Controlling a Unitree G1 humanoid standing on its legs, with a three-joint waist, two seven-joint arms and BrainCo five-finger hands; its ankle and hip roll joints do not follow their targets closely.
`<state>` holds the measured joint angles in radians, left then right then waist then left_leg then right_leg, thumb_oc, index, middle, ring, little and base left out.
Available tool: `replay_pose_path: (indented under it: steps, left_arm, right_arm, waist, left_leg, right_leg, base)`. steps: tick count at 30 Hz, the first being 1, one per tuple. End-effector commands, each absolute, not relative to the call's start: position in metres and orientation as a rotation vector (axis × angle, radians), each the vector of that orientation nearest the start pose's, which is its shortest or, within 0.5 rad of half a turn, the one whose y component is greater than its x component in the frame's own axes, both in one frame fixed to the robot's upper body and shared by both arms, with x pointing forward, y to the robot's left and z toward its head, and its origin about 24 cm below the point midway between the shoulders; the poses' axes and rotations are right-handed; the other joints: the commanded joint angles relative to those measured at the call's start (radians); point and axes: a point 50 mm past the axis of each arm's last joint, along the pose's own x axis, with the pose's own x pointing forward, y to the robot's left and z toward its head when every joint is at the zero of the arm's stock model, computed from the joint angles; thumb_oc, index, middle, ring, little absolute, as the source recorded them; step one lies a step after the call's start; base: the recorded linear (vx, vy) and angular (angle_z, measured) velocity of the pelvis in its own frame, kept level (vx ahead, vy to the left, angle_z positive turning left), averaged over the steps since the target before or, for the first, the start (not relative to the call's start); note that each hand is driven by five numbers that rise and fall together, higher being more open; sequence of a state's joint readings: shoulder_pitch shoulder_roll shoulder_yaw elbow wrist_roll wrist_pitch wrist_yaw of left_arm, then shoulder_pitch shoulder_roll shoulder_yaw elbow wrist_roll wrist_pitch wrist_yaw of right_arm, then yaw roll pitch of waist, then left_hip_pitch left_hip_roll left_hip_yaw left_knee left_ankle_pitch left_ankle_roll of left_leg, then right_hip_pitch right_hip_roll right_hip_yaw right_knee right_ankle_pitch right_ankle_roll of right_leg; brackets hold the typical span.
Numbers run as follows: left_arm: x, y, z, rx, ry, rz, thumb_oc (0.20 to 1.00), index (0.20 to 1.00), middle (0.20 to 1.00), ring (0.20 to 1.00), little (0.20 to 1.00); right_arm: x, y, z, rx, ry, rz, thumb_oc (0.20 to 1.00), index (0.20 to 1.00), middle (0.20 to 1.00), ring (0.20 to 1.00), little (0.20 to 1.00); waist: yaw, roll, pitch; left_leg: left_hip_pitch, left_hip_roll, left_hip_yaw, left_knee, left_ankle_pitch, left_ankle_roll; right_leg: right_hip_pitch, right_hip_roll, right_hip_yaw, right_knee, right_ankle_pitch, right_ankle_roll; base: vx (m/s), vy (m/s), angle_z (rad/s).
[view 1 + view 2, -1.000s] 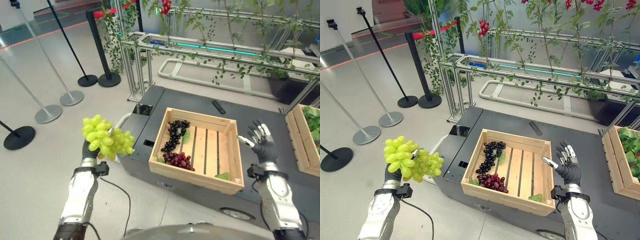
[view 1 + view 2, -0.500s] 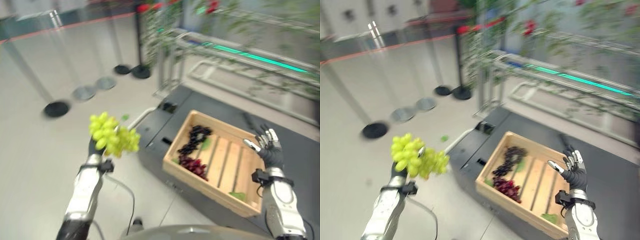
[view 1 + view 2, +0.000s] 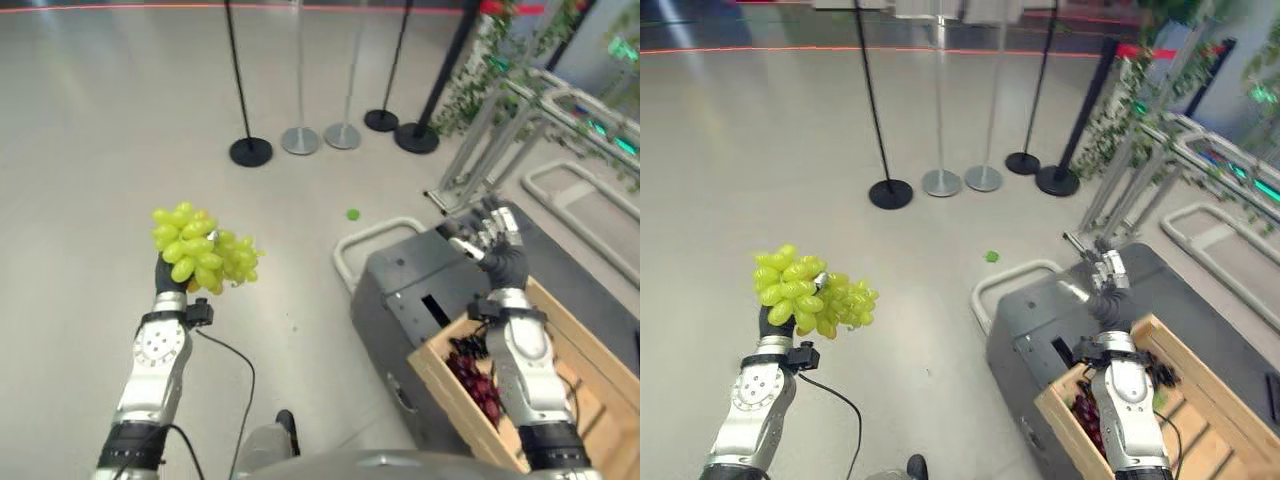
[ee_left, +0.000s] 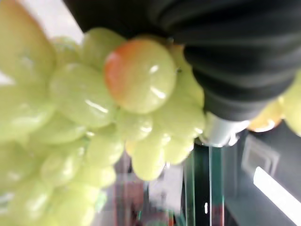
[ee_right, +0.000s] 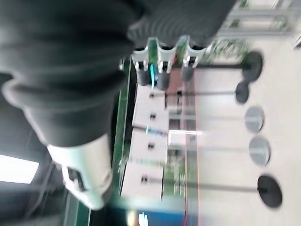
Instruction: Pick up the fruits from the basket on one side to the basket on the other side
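My left hand [image 3: 170,277] is raised at the left, over the floor, and is shut on a bunch of green grapes [image 3: 200,250], which bulges above and to the right of it. Seen close in the left wrist view, the green grapes [image 4: 94,117] press against the hand's dark cover. My right hand [image 3: 492,240] is held up open, holding nothing, just beyond the far left corner of a wooden crate [image 3: 600,385] at the lower right. Dark grapes [image 3: 475,372] lie inside that crate by its left wall.
The crate rests on a dark grey cart [image 3: 420,290] with a pale tube bumper [image 3: 375,240]. Black and silver stanchion posts [image 3: 250,150] stand on the floor behind. A metal frame with vines [image 3: 500,90] is at the upper right. A small green bit [image 3: 352,214] lies on the floor.
The camera has swung left, so the crate and cart slid to the lower right and more floor shows. My left hand still holds the green grapes; my right hand stays open.
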<state>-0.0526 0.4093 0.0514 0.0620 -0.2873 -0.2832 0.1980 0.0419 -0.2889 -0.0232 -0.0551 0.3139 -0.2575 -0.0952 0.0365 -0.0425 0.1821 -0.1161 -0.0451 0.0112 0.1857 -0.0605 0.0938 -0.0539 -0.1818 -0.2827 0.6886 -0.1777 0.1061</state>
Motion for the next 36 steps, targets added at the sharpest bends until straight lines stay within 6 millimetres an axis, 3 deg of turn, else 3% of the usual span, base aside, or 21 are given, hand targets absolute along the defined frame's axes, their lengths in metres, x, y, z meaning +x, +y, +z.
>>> replay_pose_path:
  steps: [1, 3, 5, 6, 7, 8, 10, 17, 18, 20, 21, 22, 23, 24, 25, 26, 28, 29, 31, 33, 36]
  left_arm:
    - [0.256, 0.236, 0.130, 0.180, -0.507, 0.162, 0.200, 0.200, 0.200, 0.200, 0.200]
    - [0.257, 0.229, 0.136, 0.168, -0.540, 0.127, 0.200, 0.200, 0.200, 0.200, 0.200]
    - [0.262, 0.221, 0.135, 0.135, -0.536, 0.089, 0.200, 0.200, 0.200, 0.200, 0.200]
    - [0.264, 0.216, 0.137, 0.134, -0.546, 0.067, 0.200, 0.200, 0.200, 0.200, 0.200]
    - [0.264, 0.216, 0.137, 0.134, -0.546, 0.067, 0.200, 0.200, 0.200, 0.200, 0.200]
    - [0.264, 0.210, 0.136, 0.148, -0.542, 0.031, 0.200, 0.200, 0.200, 0.200, 0.200]
    - [0.262, 0.207, 0.134, 0.155, -0.542, 0.015, 0.200, 0.200, 0.200, 0.200, 0.200]
    - [0.256, 0.210, 0.129, 0.120, -0.523, 0.020, 0.200, 0.200, 0.200, 0.200, 0.200]
    - [0.258, 0.208, 0.131, 0.104, -0.529, 0.024, 0.200, 0.200, 0.200, 0.200, 0.200]
    - [0.260, 0.204, 0.130, 0.085, -0.527, 0.020, 0.200, 0.200, 0.200, 0.200, 0.200]
    - [0.260, 0.204, 0.131, 0.085, -0.528, 0.020, 0.200, 0.200, 0.200, 0.200, 0.200]
    - [0.261, 0.202, 0.130, 0.077, -0.529, 0.014, 0.200, 0.200, 0.200, 0.200, 0.200]
    - [0.261, 0.202, 0.130, 0.077, -0.530, 0.014, 0.200, 0.200, 0.200, 0.200, 0.200]
    - [0.260, 0.201, 0.132, 0.086, -0.540, -0.003, 0.200, 0.200, 0.200, 0.200, 0.200]
    - [0.260, 0.201, 0.133, 0.086, -0.541, -0.004, 0.200, 0.200, 0.200, 0.200, 0.200]
    - [0.258, 0.202, 0.131, 0.088, -0.533, -0.009, 0.200, 0.200, 0.200, 0.200, 0.200]
    - [0.257, 0.203, 0.128, 0.089, -0.520, -0.013, 0.200, 0.200, 0.200, 0.200, 0.200]
    - [0.257, 0.203, 0.128, 0.089, -0.520, -0.013, 0.200, 0.200, 0.200, 0.200, 0.200]
    - [0.256, 0.204, 0.126, 0.084, -0.507, -0.008, 0.200, 0.200, 0.200, 0.200, 0.200]
    - [0.257, 0.203, 0.124, 0.081, -0.493, -0.013, 0.200, 0.200, 0.200, 0.200, 0.200]
    - [0.258, 0.202, 0.121, 0.086, -0.476, -0.025, 0.200, 0.200, 0.200, 0.200, 0.200]
  right_arm:
    - [0.248, -0.215, 0.101, 0.009, -0.391, -0.104, 1.000, 1.000, 1.000, 1.000, 1.000]
    - [0.245, -0.219, 0.105, 0.004, -0.412, -0.101, 1.000, 1.000, 1.000, 1.000, 1.000]
    - [0.241, -0.221, 0.105, -0.001, -0.412, -0.098, 1.000, 1.000, 1.000, 1.000, 1.000]
    - [0.241, -0.221, 0.108, -0.012, -0.422, -0.092, 1.000, 1.000, 1.000, 1.000, 1.000]
    - [0.241, -0.221, 0.108, -0.012, -0.422, -0.092, 1.000, 1.000, 1.000, 1.000, 1.000]
    - [0.237, -0.224, 0.109, -0.025, -0.426, -0.089, 1.000, 1.000, 1.000, 1.000, 1.000]
    - [0.236, -0.224, 0.110, -0.024, -0.436, -0.076, 1.000, 1.000, 1.000, 1.000, 1.000]
    - [0.235, -0.231, 0.120, 0.008, -0.482, -0.098, 1.000, 1.000, 1.000, 1.000, 1.000]
    - [0.235, -0.238, 0.127, -0.001, -0.512, -0.130, 1.000, 1.000, 1.000, 1.000, 1.000]
    - [0.236, -0.239, 0.130, -0.024, -0.522, -0.155, 1.000, 1.000, 1.000, 1.000, 1.000]
    - [0.236, -0.239, 0.130, -0.024, -0.523, -0.155, 1.000, 1.000, 1.000, 1.000, 1.000]
    - [0.237, -0.240, 0.129, -0.023, -0.521, -0.174, 1.000, 1.000, 1.000, 1.000, 1.000]
    - [0.238, -0.240, 0.130, -0.022, -0.522, -0.174, 1.000, 1.000, 1.000, 1.000, 1.000]
    - [0.237, -0.238, 0.129, -0.031, -0.519, -0.161, 1.000, 1.000, 1.000, 1.000, 1.000]
    - [0.237, -0.238, 0.129, -0.031, -0.520, -0.161, 1.000, 1.000, 1.000, 1.000, 1.000]
    - [0.236, -0.238, 0.126, -0.031, -0.502, -0.150, 1.000, 1.000, 1.000, 1.000, 1.000]
    - [0.236, -0.237, 0.123, -0.015, -0.491, -0.149, 1.000, 1.000, 1.000, 1.000, 1.000]
    - [0.236, -0.237, 0.123, -0.015, -0.491, -0.149, 1.000, 1.000, 1.000, 1.000, 1.000]
    - [0.235, -0.238, 0.121, -0.006, -0.487, -0.155, 1.000, 1.000, 1.000, 1.000, 1.000]
    - [0.232, -0.242, 0.122, -0.010, -0.492, -0.180, 1.000, 1.000, 1.000, 1.000, 1.000]
    - [0.232, -0.241, 0.117, -0.013, -0.471, -0.183, 1.000, 1.000, 1.000, 1.000, 1.000]
  waist:
    - [-0.008, 0.009, -0.032]
    - [-0.009, 0.006, -0.022]
    - [-0.058, -0.003, -0.038]
    - [-0.054, -0.005, -0.034]
    - [-0.055, -0.005, -0.035]
    - [-0.042, -0.014, -0.035]
    - [-0.040, -0.019, -0.045]
    - [-0.021, -0.014, -0.055]
    - [-0.037, -0.006, -0.032]
    - [-0.047, -0.003, -0.015]
    - [-0.047, -0.002, -0.016]
    - [-0.053, -0.007, -0.011]
    - [-0.053, -0.006, -0.012]
    - [-0.053, -0.018, -0.015]
    - [-0.055, -0.018, -0.015]
    - [-0.056, -0.025, -0.029]
    - [-0.059, -0.022, -0.047]
    - [-0.061, -0.023, -0.047]
    - [-0.066, -0.014, -0.062]
    - [-0.086, 0.003, -0.079]
    - [-0.085, 0.011, -0.080]
  left_leg:
    - [0.116, -0.034, -0.019, -0.138, -0.011, -0.030]
    - [0.118, -0.040, -0.138, -0.142, -0.015, -0.054]
    - [0.116, -0.074, -0.265, -0.148, 0.001, -0.057]
    - [0.126, -0.080, -0.313, -0.150, -0.002, -0.060]
    - [0.126, -0.080, -0.313, -0.150, -0.001, -0.060]
    - [0.125, -0.093, -0.402, -0.150, 0.007, -0.076]
    - [0.114, -0.091, -0.475, -0.162, 0.033, -0.100]
    - [0.040, -0.033, -0.528, -0.147, 0.071, -0.176]
    - [-0.032, 0.008, -0.419, -0.148, 0.121, -0.191]
    - [-0.076, 0.058, -0.217, -0.156, 0.142, -0.190]
    - [-0.080, 0.058, -0.217, -0.156, 0.147, -0.190]
    - [-0.098, 0.098, -0.050, -0.119, 0.141, -0.185]
    - [-0.102, 0.098, -0.050, -0.117, 0.144, -0.184]
    - [-0.077, 0.102, -0.001, -0.045, 0.079, -0.182]
    - [-0.081, 0.101, -0.003, -0.043, 0.081, -0.181]
    - [-0.034, 0.106, 0.029, -0.015, 0.023, -0.175]
    - [0.025, 0.134, 0.069, -0.023, -0.009, -0.178]
    - [0.024, 0.132, 0.068, -0.026, -0.004, -0.177]
    - [0.075, 0.180, 0.123, -0.078, 0.008, -0.192]
    - [0.099, 0.257, 0.249, -0.146, 0.064, -0.229]
    - [0.113, 0.280, 0.307, -0.164, 0.076, -0.241]
  right_leg:
    - [-0.157, 0.064, -0.001, -0.140, 0.083, 0.019]
    - [-0.153, 0.046, 0.086, -0.390, 0.075, 0.017]
    - [-0.162, 0.144, 0.391, -0.521, 0.127, 0.043]
    - [-0.146, 0.165, 0.455, -0.535, 0.132, 0.053]
    - [-0.146, 0.164, 0.454, -0.536, 0.133, 0.053]
    - [-0.112, 0.184, 0.479, -0.556, 0.122, 0.032]
    - [-0.084, 0.182, 0.435, -0.574, 0.125, 0.015]
    - [-0.004, 0.199, 0.278, -0.645, 0.094, -0.030]
    - [0.013, 0.189, 0.199, -0.663, 0.085, -0.028]
    - [0.032, 0.171, 0.125, -0.690, 0.092, -0.012]
    - [0.029, 0.171, 0.125, -0.692, 0.097, -0.012]
    - [0.040, 0.144, 0.061, -0.708, 0.109, -0.006]
    - [0.037, 0.144, 0.060, -0.709, 0.112, -0.006]
    - [0.038, 0.119, 0.016, -0.715, 0.119, -0.012]
    - [0.036, 0.119, 0.013, -0.715, 0.121, -0.012]
    - [0.048, 0.107, -0.033, -0.715, 0.114, -0.021]
    - [0.059, 0.100, -0.078, -0.719, 0.107, -0.022]
    - [0.058, 0.099, -0.079, -0.720, 0.110, -0.022]
    - [0.081, 0.091, -0.132, -0.717, 0.105, -0.016]
    - [0.104, 0.071, -0.203, -0.704, 0.097, -0.001]
    - [0.115, 0.054, -0.249, -0.699, 0.106, 0.006]
  base:
    - [0.20, -0.123, 1.31]
    - [0.29, -0.218, 1.10]
    - [0.29, -0.144, 2.18]
    - [0.13, -0.079, 2.36]
    - [0.11, -0.223, 2.44]
    - [0.04, -0.272, 2.02]
    - [0.03, -0.304, 2.45]
    - [0.00, -0.299, 1.82]
    - [-0.18, -0.207, 1.42]
    - [-0.16, -0.086, 2.03]
    - [-0.16, -0.036, 2.13]
    - [-0.13, -0.013, 1.32]
    - [-0.20, -0.059, 1.10]
    - [-0.10, -0.035, 0.77]
    - [-0.10, -0.066, 0.86]
    - [-0.02, -0.016, 0.56]
    - [0.01, 0.030, 0.71]
    - [0.04, 0.111, 0.87]
    - [0.03, 0.128, 0.73]
    - [0.08, 0.211, 1.29]
    - [0.03, 0.196, 1.26]
